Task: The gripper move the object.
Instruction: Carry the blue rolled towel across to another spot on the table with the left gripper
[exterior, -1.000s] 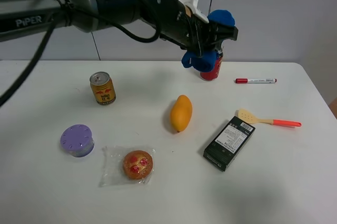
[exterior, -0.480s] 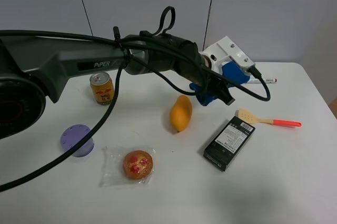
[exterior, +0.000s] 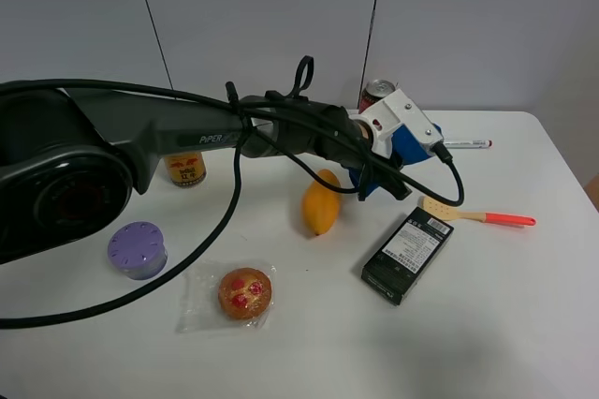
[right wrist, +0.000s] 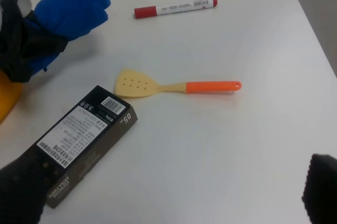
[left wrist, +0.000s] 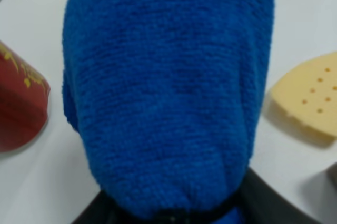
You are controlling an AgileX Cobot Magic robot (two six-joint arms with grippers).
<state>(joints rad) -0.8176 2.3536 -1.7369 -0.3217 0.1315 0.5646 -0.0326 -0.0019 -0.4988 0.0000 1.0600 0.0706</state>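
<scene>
My left gripper (exterior: pixel 382 174), a black claw with a white labelled block, reaches across the middle and is shut on the royal-blue cloth bundle (exterior: pixel 413 146). It holds the bundle low over the table, between the mango (exterior: pixel 321 202) and the spatula (exterior: pixel 477 214). In the left wrist view the blue cloth (left wrist: pixel 168 87) fills the frame, with dark jaws closed round its base. The right wrist view shows the cloth (right wrist: pixel 71 8) sticking out of the black left gripper (right wrist: pixel 21 45). My right gripper (right wrist: pixel 171 182) is open and empty, its fingers (right wrist: pixel 21 192) wide apart.
A red can (exterior: pixel 376 95) stands just behind the cloth and a red marker (exterior: pixel 465 144) lies to its right. A black box (exterior: pixel 408 254) lies in front. A gold can (exterior: pixel 185 167), a purple container (exterior: pixel 138 249) and a wrapped pastry (exterior: pixel 245 293) are on the left.
My left gripper has come down and forward with the blue cloth, from high above the red can to low over the table beside the mango.
</scene>
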